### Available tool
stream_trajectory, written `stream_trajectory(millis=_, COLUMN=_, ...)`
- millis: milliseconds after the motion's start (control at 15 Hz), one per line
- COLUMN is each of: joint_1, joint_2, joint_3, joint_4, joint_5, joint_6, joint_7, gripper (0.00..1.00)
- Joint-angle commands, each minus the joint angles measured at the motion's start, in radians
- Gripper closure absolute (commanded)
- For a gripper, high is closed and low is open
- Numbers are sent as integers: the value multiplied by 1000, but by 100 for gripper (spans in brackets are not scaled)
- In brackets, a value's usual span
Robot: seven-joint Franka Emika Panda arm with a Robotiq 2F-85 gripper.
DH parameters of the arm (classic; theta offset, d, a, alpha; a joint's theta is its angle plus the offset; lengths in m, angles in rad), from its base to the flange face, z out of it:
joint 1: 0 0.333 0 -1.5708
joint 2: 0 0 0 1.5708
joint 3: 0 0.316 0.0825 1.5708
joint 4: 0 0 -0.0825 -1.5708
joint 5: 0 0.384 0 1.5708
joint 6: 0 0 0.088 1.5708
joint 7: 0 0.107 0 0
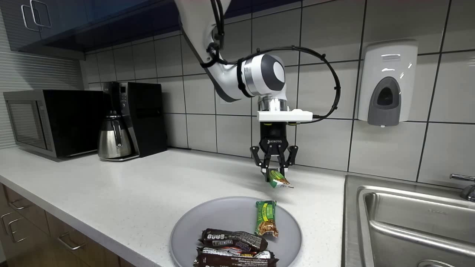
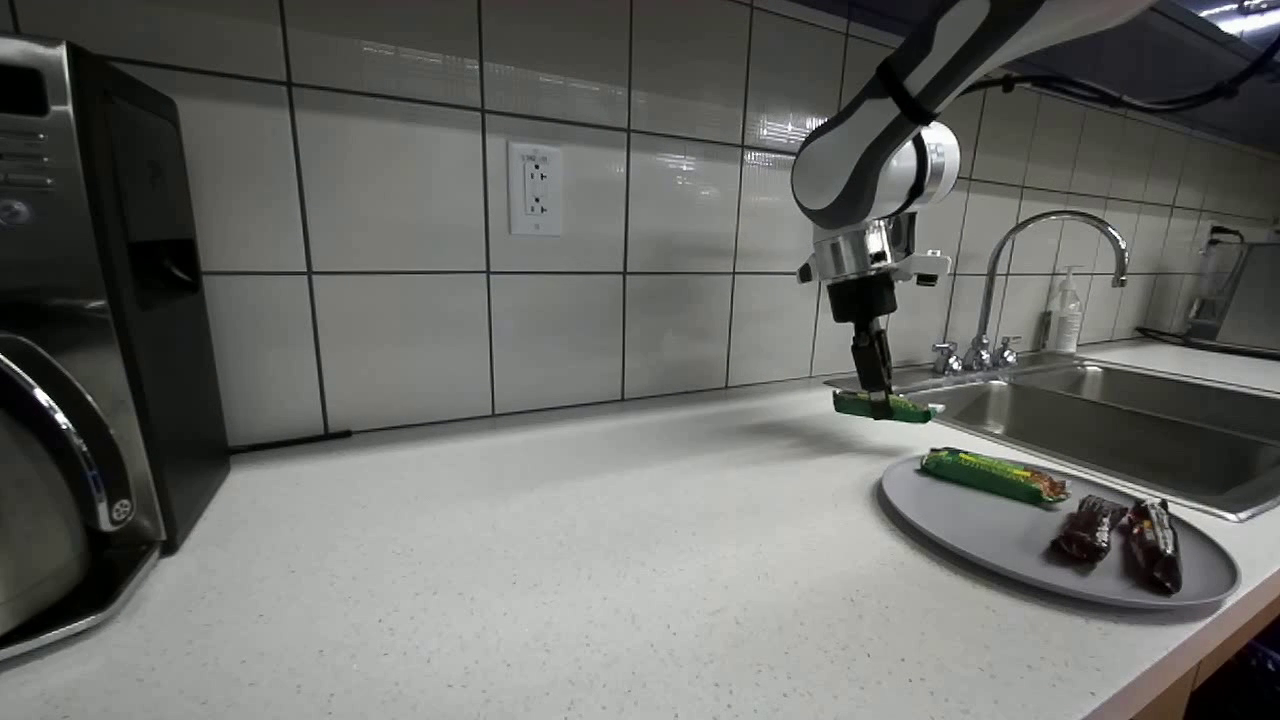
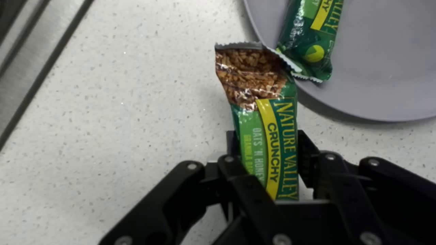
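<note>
Claw (image 1: 274,175): Yours, the only one on scene, is clamped across the width of a Nature Valley Crunchy Oats 'n Honey bar (image 3: 269,146), holding it above the white table (image 1: 148,193).
Held bar's length: It runs near 12-to-6 in the wrist view, far end leaning toward 11; in an exterior view, the held bar (image 2: 912,411) lies almost level.
Gray plate (image 1: 222,213): From your claw it sits between 1 and 2 o'clock in the wrist view, where the held bar's far corner overlaps the rim; both exterior views show bar and plate apart.
On the plate: A second Nature Valley bar (image 1: 266,218) lies toward 1 o'clock in an exterior view, and dark-brown wrapped bars (image 1: 234,240) toward 6, their brand too small for you to read.
Stainless-steel sink (image 1: 351,222): It stands at 4 o'clock from your claw in an exterior view.
Coffee maker (image 1: 148,115): It stands between 9 and 10 o'clock, well apart, with a steel carafe (image 1: 111,139) whose contents you cannot see.
</note>
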Motion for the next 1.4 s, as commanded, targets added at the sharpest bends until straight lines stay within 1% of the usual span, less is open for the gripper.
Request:
stream_trajectory(millis=0, joint_1=10, joint_2=-137, joint_3=3, joint_4=-187, joint_5=-7, joint_6=66, joint_7=60, gripper=83)
stream_trajectory(millis=800, joint_1=68, joint_2=-388, joint_3=1, joint_4=-553, joint_5=-23, joint_6=171, joint_7=275, gripper=83)
stream_trajectory(millis=1067, joint_1=76, joint_2=-445, joint_3=-3, joint_4=-638, joint_5=-23, joint_6=189, joint_7=316, gripper=83)
stream_trajectory(millis=1333, joint_1=74, joint_2=-466, joint_3=-8, joint_4=-681, joint_5=-24, joint_6=198, joint_7=342, gripper=83)
